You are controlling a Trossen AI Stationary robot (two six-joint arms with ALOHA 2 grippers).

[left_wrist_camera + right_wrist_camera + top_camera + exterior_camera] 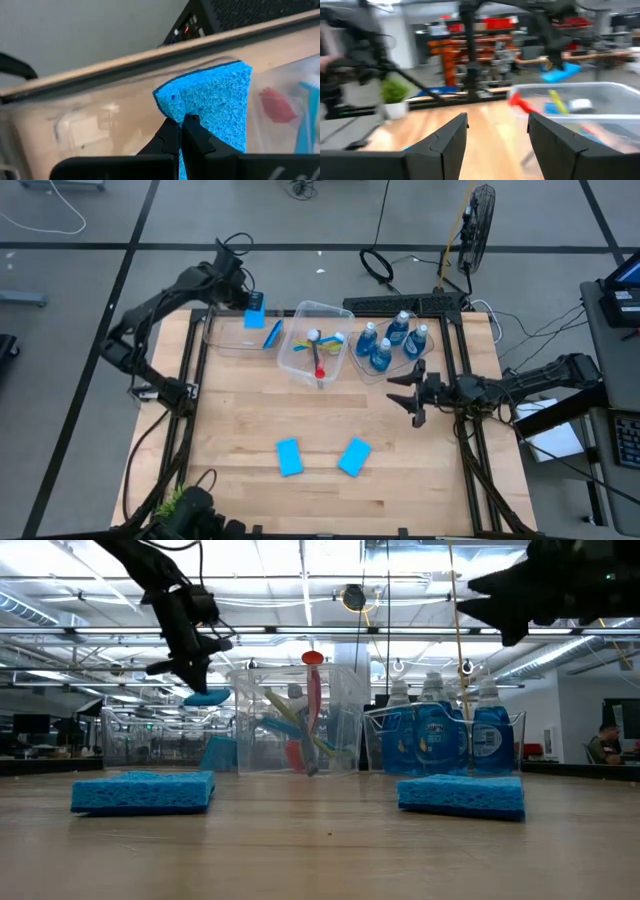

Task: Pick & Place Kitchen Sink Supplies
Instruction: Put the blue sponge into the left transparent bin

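Two loose sponges [289,457] [354,457] lie near the table's [250,420] front edge, bare wood behind them. Left gripper [252,302] pinches a third sponge [255,313] above the far-left tub [232,338]; right gripper [412,392], fingers part open, hovers by the right edge.

left gripper [253,307] with pinched sponge [255,316] above far-left tub [222,340], brush tub [300,355] just beside, right gripper [408,392] near bottle tub [364,367], two sponges [289,457] well apart

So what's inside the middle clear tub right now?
The middle tub holds the long-handled brushes: a red one stands out, with yellow and blue handles beside it in the low view. They overlap, so the count and any grey brush can't be confirmed.
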